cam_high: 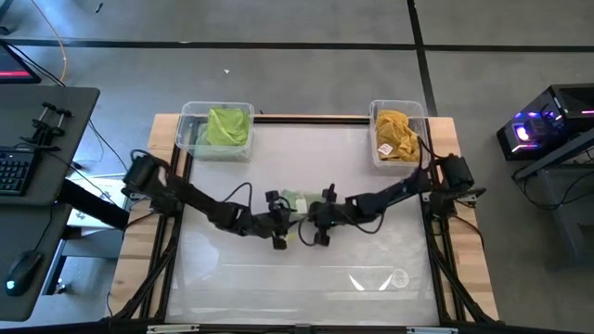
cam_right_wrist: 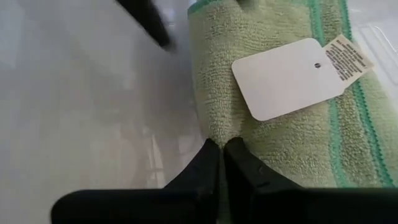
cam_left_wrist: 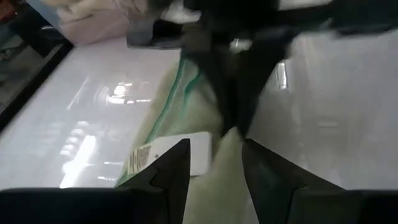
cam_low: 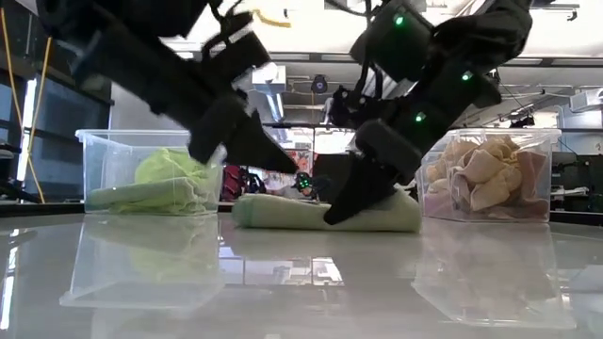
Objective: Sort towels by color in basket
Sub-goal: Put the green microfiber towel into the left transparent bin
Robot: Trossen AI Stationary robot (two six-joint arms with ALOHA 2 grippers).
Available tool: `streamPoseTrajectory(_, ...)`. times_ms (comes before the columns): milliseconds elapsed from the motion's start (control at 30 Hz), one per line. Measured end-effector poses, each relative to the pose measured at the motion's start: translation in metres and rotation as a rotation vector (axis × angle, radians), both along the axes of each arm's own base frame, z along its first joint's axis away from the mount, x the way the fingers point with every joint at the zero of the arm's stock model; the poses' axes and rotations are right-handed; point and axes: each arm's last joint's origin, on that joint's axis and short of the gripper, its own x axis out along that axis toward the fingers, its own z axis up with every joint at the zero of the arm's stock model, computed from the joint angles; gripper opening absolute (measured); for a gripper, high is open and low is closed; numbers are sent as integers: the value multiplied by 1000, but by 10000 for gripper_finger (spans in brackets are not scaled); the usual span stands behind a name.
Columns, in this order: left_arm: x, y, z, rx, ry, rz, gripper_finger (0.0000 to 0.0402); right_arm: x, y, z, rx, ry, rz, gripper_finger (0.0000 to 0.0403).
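A pale green towel (cam_high: 295, 200) with a darker green stripe and a white tag (cam_right_wrist: 289, 78) lies folded flat at the table's middle (cam_low: 283, 213). My right gripper (cam_right_wrist: 222, 149) is down on it, fingers shut. My left gripper (cam_left_wrist: 214, 165) is part open above the towel. Its fingers are in the air, with a gap between them and the towel (cam_left_wrist: 217, 186). Lime green towels (cam_high: 225, 127) fill the far-left bin. Mustard yellow towels (cam_high: 395, 135) fill the far-right bin. My right gripper pinches the towel between its two fingers at a side edge (cam_right_wrist: 214, 124), beside the white tag. The fingers slant down at it from the table's right (cam_low: 350, 193). A crease runs into the fingertips. The towel lies flat on the table.
Two clear plastic bins stand at the table's far corners, the left one (cam_high: 190, 139) and the right one (cam_high: 415, 109). The shiny table (cam_high: 306, 278) has free room toward its near edge. A desk with a keyboard (cam_high: 14, 172) stands left of the table.
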Motion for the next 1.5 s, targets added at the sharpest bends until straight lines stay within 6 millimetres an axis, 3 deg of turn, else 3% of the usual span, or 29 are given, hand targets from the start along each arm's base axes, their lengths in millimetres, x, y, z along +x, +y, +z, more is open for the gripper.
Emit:
streamPoseTrajectory(267, 6, 17, -35, -37, 65, 91, 190, 0, 6, 1, -8, -18, -1, 14)
streamPoseTrajectory(500, 3, 25, -41, -69, 117, 157, 255, 2, -1, 2, -11, -29, -25, 12)
streamPoseTrajectory(733, 2, 38, -45, -196, 212, 111, 259, 2, -1, 2, 3, -35, -52, 12)
streamPoseTrajectory(900, 3, 43, -47, -273, 220, 106, 231, 2, -1, 0, 61, -40, -116, 19)
streamPoseTrajectory(1100, 3, 42, -47, -260, 232, 72, 161, 0, 5, 6, 80, -48, -103, 88)
streamPoseTrajectory(1200, 3, 42, -47, -262, 233, 66, 116, -6, 16, 30, 25, -120, -113, 108)
streamPoseTrajectory(1367, 0, 35, -44, -197, 224, 90, 36, -32, 35, 80, -222, -237, -182, 113)
streamPoseTrajectory(1500, -14, 23, -18, -36, 199, 140, 9, -54, 54, 107, -351, -303, -180, 113)
